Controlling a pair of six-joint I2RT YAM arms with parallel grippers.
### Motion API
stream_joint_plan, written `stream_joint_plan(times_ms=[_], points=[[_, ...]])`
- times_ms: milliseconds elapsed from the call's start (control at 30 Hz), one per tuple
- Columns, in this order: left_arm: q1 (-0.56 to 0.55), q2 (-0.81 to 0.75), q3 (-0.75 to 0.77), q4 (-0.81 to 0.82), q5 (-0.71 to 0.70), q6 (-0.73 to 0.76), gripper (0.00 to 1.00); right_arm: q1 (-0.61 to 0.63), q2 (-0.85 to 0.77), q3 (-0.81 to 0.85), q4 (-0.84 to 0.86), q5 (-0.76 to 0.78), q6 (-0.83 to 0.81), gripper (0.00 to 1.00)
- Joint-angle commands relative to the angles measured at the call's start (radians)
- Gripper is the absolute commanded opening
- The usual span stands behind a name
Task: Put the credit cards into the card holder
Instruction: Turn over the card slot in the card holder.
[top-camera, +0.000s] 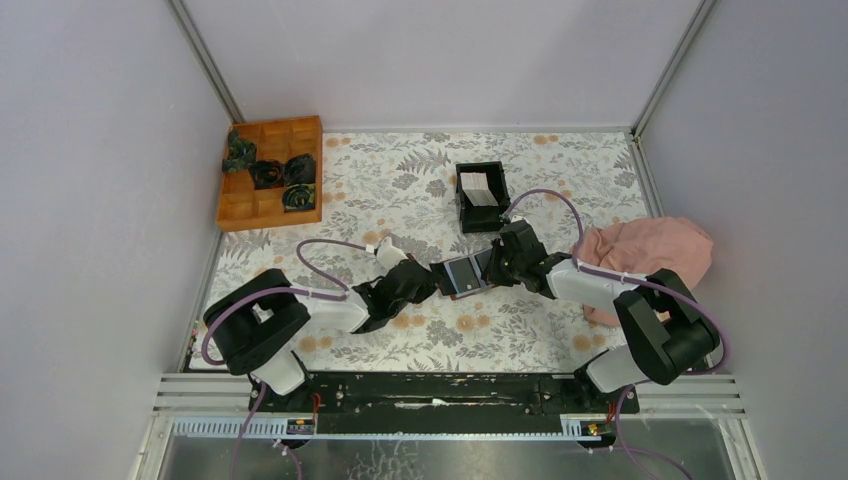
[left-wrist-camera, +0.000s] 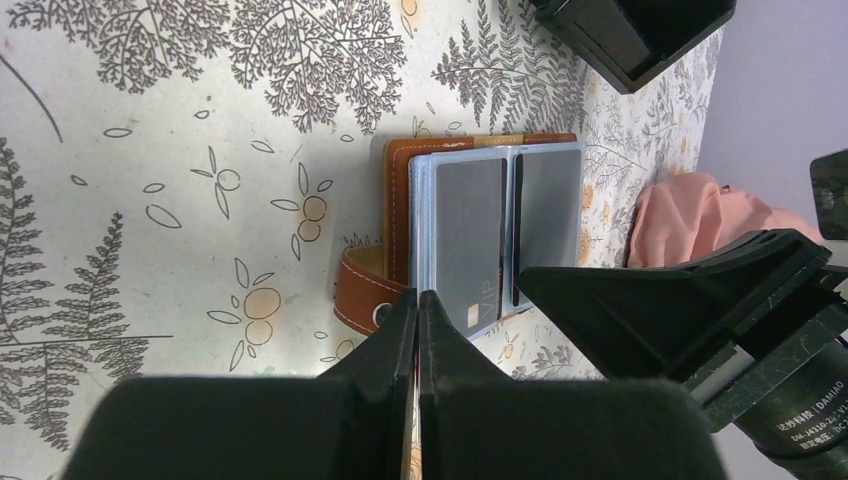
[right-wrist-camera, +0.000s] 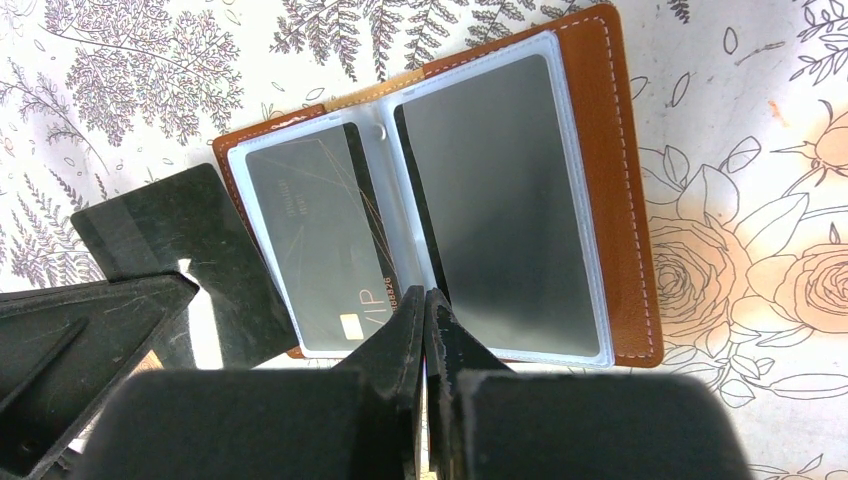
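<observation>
Two pincers are brought together over the open card holder (top-camera: 463, 274), which is laid flat on the floral table (top-camera: 400, 180) between them, well apart from the supply of cards. On its left, the left gripper (top-camera: 428, 281) is clenched, its fingertips pressed on a black card at the holder's edge just beside the snap strap (left-wrist-camera: 365, 300). Whether a sleeve lip is nipped there cannot be told. On its right, the right gripper (top-camera: 500, 263) is likewise clenched, its tips set at the fold between the two clear sleeves (right-wrist-camera: 415, 215).

One card is seen in the left pincer, but the risk is judged to lie in the holder itself. If it is pushed or lifted from both sides at once, it may be folded shut or slid across the table. A thin sleeve may also be creased, or a stowed card dragged out.

Containers are taken from the left. The orange tray (top-camera: 243, 207) is stocked with several dark rosette-like objects (top-camera: 266, 174) in separate compartments. The holder's left sleeve is filled by a dark grey card (right-wrist-camera: 310, 250) lettered "VIP", and its right sleeve by a plain grey card (right-wrist-camera: 500, 200). The black box (top-camera: 486, 222) behind is loaded with a small stack of pale credit cards (top-camera: 479, 188). A pink cloth (top-camera: 650, 250) is bunched at the far right.
</observation>
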Motion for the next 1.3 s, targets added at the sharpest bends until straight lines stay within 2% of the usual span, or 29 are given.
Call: stream_joint_plan(times_ms=[0, 133, 300, 1267], points=[[-0.004, 0.006, -0.040, 0.104, -0.023, -0.032, 0.00, 0.011, 0.006, 0.000, 0.036, 0.002, -0.016, 0.00], [-0.004, 0.015, -0.065, 0.201, -0.009, -0.036, 0.00, 0.013, 0.011, -0.004, 0.039, 0.001, -0.014, 0.00], [-0.004, 0.033, -0.070, 0.236, 0.004, -0.042, 0.00, 0.011, 0.011, -0.008, 0.042, 0.000, -0.016, 0.00], [-0.004, 0.072, -0.036, 0.310, 0.032, -0.035, 0.00, 0.030, 0.018, 0.023, -0.011, 0.044, -0.045, 0.00]])
